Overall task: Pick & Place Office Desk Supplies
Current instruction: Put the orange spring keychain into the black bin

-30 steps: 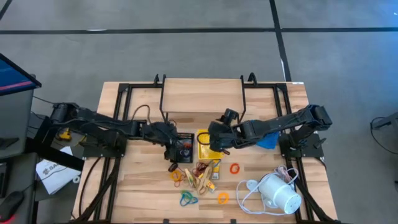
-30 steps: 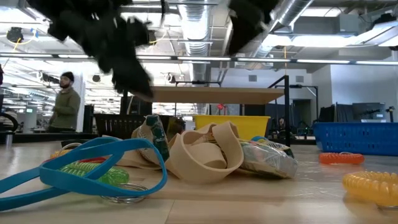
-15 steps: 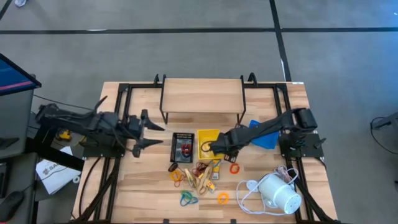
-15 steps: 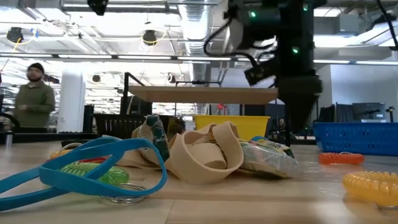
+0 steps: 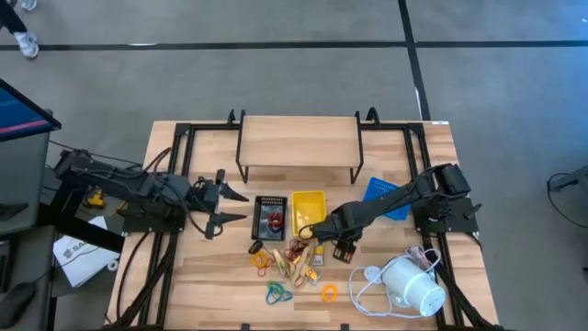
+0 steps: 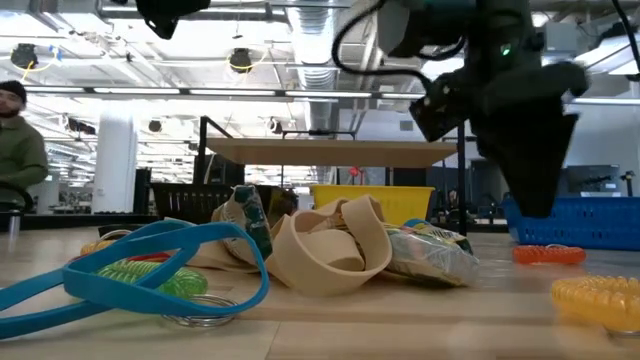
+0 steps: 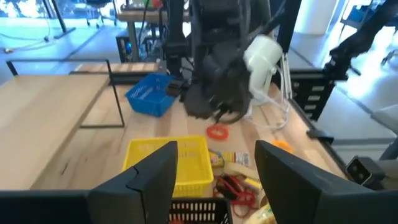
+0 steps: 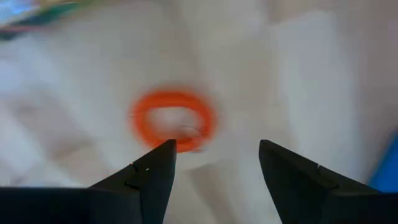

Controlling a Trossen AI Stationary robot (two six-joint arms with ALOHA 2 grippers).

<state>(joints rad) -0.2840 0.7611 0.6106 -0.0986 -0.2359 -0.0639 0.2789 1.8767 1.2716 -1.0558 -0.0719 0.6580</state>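
Right pincer [image 8: 211, 165] spread wide, empty, above small orange coiled ring [image 8: 173, 121] on wooden worktop [image 5: 220, 276]. Risk: off-centre descent flicks the ring away.

Orange ring [image 8: 173, 120] on pale wood; yellow tray [image 5: 308, 212] mid-frame, blue tray [image 5: 386, 197] to its right, black mesh tray [image 5: 269, 218] left.

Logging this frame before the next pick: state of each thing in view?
Right claw: open, empty, above the orange ring.
Orange ring: loose on the table, ungrasped.
Left claw: open, empty, off to the left side, waiting.
Black mesh tray: upright, red item inside.
Yellow tray: upright, looks empty.
Blue tray: partly hidden under the right arm.
Supply pile: unsorted on the table.
White cylinder: on its side, cord loose.
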